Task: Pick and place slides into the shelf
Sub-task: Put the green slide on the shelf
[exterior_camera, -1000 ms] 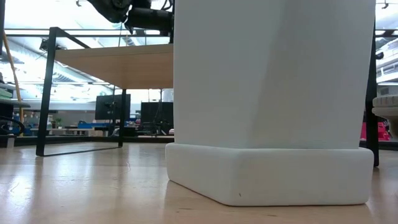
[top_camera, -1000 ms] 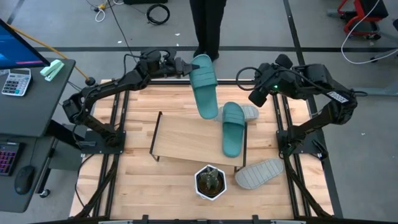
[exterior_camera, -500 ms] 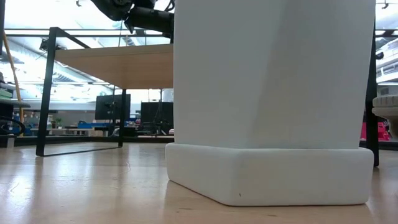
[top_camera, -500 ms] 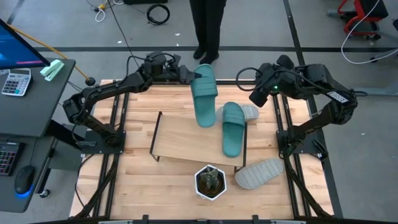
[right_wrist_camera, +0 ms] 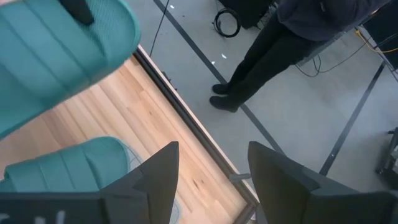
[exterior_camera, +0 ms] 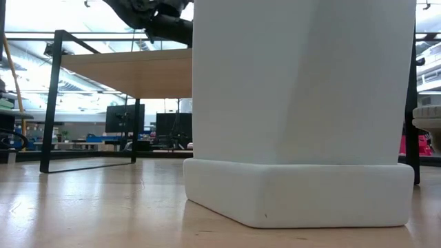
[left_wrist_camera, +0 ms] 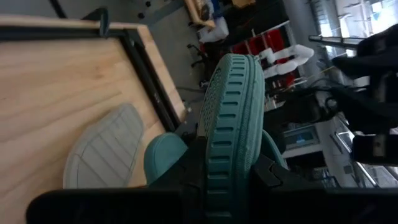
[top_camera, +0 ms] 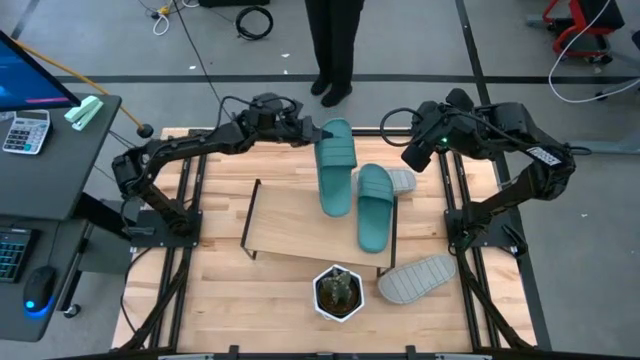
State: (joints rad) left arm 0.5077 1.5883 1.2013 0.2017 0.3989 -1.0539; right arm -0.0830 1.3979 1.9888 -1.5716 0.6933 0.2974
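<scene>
My left gripper [top_camera: 316,133] is over the table's far edge, shut on a teal slide [top_camera: 336,168] whose near end reaches over the shelf [top_camera: 290,225]. In the left wrist view its ridged sole [left_wrist_camera: 228,106] fills the middle. A second teal slide [top_camera: 375,207] lies strap-up on the shelf board's right part. One grey slide [top_camera: 402,181] lies on the table, partly under it; another grey slide [top_camera: 417,277] lies sole-up by the near right. My right gripper [right_wrist_camera: 211,180] hangs open over the far right [top_camera: 412,157]. My left gripper pinches the teal slide at its far end, beside the strap [top_camera: 334,135], coming roughly level from the table's left, fingers across its length. In the left wrist view the sole [left_wrist_camera: 225,163] runs between the dark fingers. Whether the slide's near end [top_camera: 336,208] touches the shelf board cannot be told.
A white pot with a green plant [top_camera: 338,291] stands at the shelf's near edge and fills most of the low view [exterior_camera: 296,103]. A person's legs [top_camera: 333,45] stand just beyond the far edge. Bare tabletop [top_camera: 225,290] shows to the near left of the shelf.
My left gripper has moved toward the table's near edge and a little right, still shut on the teal slide. The slide has travelled with it and now reaches farther over the shelf board, beside the other teal slide.
</scene>
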